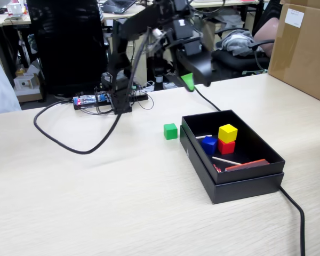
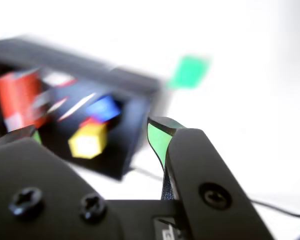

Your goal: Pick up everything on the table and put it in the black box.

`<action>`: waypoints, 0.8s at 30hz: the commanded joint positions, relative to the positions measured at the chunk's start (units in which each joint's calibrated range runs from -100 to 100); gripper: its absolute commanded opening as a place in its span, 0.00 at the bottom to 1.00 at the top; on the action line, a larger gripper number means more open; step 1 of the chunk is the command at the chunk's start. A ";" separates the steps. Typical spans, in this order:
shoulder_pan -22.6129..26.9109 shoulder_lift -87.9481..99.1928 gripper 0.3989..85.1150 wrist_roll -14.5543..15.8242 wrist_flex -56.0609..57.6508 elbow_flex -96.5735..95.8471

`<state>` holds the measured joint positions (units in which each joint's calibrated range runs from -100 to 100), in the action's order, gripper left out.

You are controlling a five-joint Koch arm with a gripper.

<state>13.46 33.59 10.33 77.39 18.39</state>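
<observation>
Three of the four cubes were already in the black box (image 1: 232, 186): the yellow cube (image 1: 228, 132) sat on the red cube (image 1: 226, 146), with the blue cube (image 1: 209, 144) touching them, among some thin sticks and a red strip. Only the green cube (image 1: 170, 130) remained on the tabletop (image 1: 96, 202), just beside the box's outer wall. The gripper (image 1: 189, 82) hung high above, jaws parted and holding nothing.

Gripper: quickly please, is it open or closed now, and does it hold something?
Gripper: open, holding nothing; the green cube lies on the table.
</observation>
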 commanded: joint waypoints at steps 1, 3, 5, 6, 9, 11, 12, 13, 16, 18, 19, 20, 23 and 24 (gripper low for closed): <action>-0.73 14.77 0.54 0.98 -0.72 -10.23; -1.22 20.17 0.54 1.86 -4.60 -24.20; -1.17 21.08 0.54 2.98 -7.54 -30.81; -1.07 21.08 0.54 3.57 -8.92 -33.26; -0.68 18.90 0.54 5.52 -13.76 -37.98; -0.59 15.81 0.54 6.50 -16.18 -39.25; -0.54 14.31 0.54 6.79 -17.13 -39.34; -0.44 12.71 0.54 7.18 -17.65 -39.06; 0.15 5.94 0.54 8.21 -18.00 -36.80; 0.59 2.15 0.54 8.64 -18.25 -35.08; 0.73 1.23 0.54 8.79 -18.25 -34.71; 0.98 -0.14 0.54 8.84 -18.25 -34.26; 1.61 -6.11 0.54 9.18 -18.86 -32.81; 1.81 -7.26 0.54 9.23 -18.95 -32.63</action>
<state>14.53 28.16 19.02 59.04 -18.76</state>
